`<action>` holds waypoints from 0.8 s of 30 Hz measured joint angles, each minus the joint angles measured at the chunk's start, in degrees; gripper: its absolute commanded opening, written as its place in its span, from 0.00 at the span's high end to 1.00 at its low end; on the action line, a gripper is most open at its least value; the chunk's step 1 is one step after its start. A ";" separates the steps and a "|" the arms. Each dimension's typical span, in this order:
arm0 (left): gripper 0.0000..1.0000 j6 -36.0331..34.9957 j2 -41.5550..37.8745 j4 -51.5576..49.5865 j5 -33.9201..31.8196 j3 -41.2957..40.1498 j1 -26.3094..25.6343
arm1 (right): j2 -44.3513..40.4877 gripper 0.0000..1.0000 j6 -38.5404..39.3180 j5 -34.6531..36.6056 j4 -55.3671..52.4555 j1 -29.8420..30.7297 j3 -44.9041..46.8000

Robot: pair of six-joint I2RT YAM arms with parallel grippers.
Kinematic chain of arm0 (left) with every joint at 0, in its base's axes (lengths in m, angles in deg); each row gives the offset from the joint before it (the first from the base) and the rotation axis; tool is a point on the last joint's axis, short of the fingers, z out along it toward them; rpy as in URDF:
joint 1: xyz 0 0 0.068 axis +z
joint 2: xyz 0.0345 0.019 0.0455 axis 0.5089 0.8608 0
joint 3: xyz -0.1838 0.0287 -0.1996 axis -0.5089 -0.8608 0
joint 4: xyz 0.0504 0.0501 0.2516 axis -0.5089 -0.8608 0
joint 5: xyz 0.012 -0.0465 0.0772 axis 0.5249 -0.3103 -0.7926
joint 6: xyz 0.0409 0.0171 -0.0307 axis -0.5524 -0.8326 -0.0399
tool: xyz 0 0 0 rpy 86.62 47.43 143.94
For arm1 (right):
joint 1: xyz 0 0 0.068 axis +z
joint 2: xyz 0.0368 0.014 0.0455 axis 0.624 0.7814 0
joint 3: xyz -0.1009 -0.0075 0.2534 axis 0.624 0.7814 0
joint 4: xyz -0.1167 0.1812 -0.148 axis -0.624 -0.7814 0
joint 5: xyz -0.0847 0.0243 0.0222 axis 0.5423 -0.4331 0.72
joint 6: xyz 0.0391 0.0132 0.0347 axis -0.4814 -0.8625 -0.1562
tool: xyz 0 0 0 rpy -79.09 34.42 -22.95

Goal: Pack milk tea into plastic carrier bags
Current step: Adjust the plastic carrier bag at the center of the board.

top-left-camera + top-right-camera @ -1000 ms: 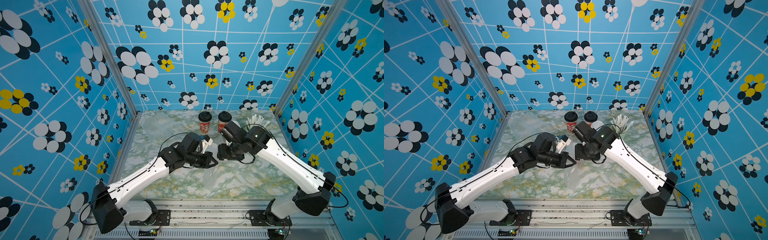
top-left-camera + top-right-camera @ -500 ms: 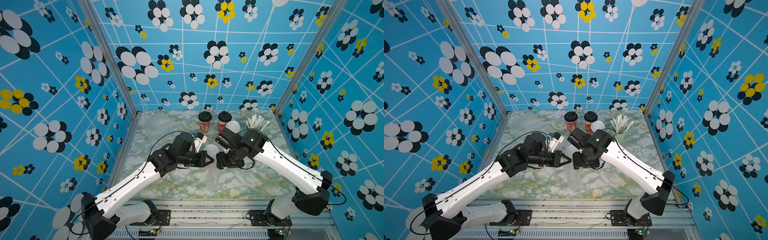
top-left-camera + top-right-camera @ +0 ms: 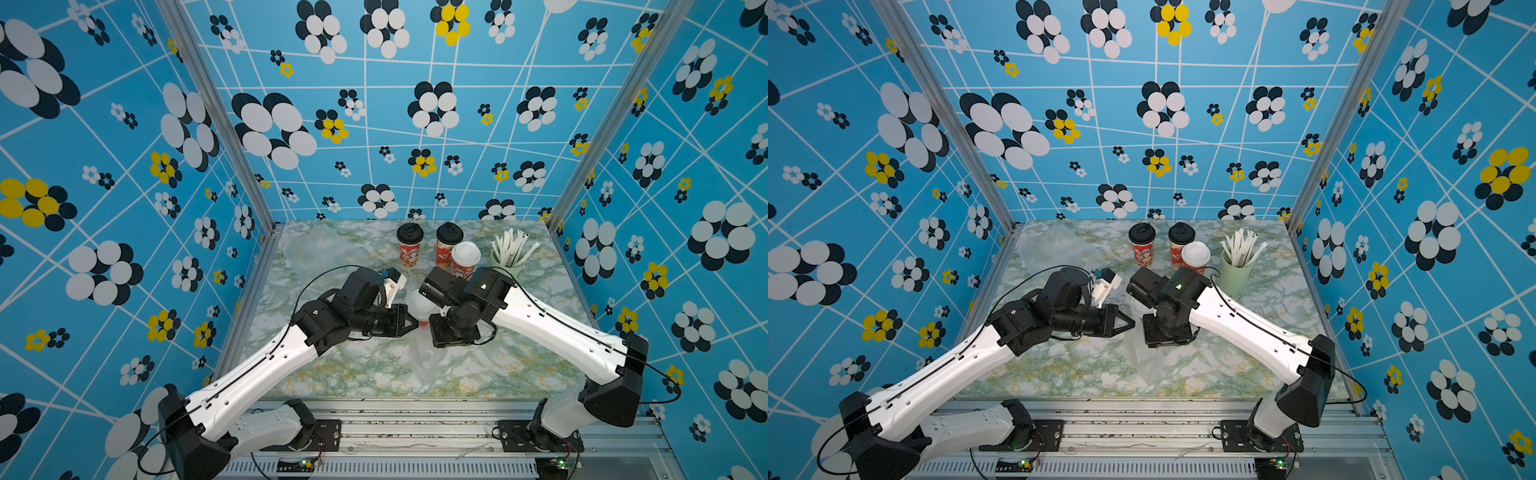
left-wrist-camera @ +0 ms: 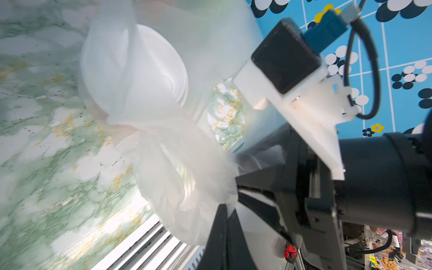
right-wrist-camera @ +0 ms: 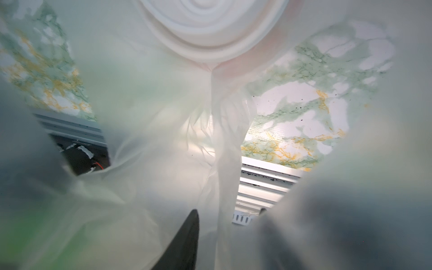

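Pinching the gathered film of a carrier bag (image 3: 422, 361), the left hand (image 3: 414, 324) is fully closed on the plastic. Just beyond its fingertips, inside the bag, sits a white-lidded milk tea cup (image 4: 140, 70). The right hand (image 3: 452, 334) points down at the bag's opposite side. Film veils its fingers, which are partly open. A second white-lidded cup (image 3: 465, 257) stands on the surface (image 3: 519, 332), just beyond the right hand.

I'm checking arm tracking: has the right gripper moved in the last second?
Yes. The right gripper has moved toward the marble table's near edge, away from the black-lidded red paper cups.
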 measured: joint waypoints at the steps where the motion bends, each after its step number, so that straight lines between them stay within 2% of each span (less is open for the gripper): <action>1: 1.00 -0.46 -0.22 -1.07 -0.37 0.00 0.07 | -0.02 0.73 -0.09 0.24 -0.20 0.00 0.07; 7: 1.00 -4.15 -0.59 -10.62 -3.93 1.22 0.90 | -0.46 0.96 -0.15 3.43 -2.67 0.02 3.50; 16: 1.00 -7.87 -0.59 -20.06 -9.44 5.20 2.16 | -0.46 1.00 -0.13 6.51 -2.89 0.02 4.17; 18: 1.00 -8.09 -0.59 -21.07 -10.23 5.73 2.34 | -0.46 0.97 -0.13 6.47 -2.54 0.26 4.17; 20: 1.00 -8.33 -0.59 -21.59 -10.58 6.10 2.51 | -0.48 0.89 -0.13 5.97 -1.81 0.39 4.26; 22: 0.94 -8.35 -0.59 -21.68 -10.10 6.16 2.56 | -0.83 0.77 -0.28 5.33 -0.74 0.44 4.87; 24: 0.82 -8.35 -0.59 -21.22 -8.48 6.12 2.73 | -1.53 0.68 -0.22 4.04 0.63 0.42 5.84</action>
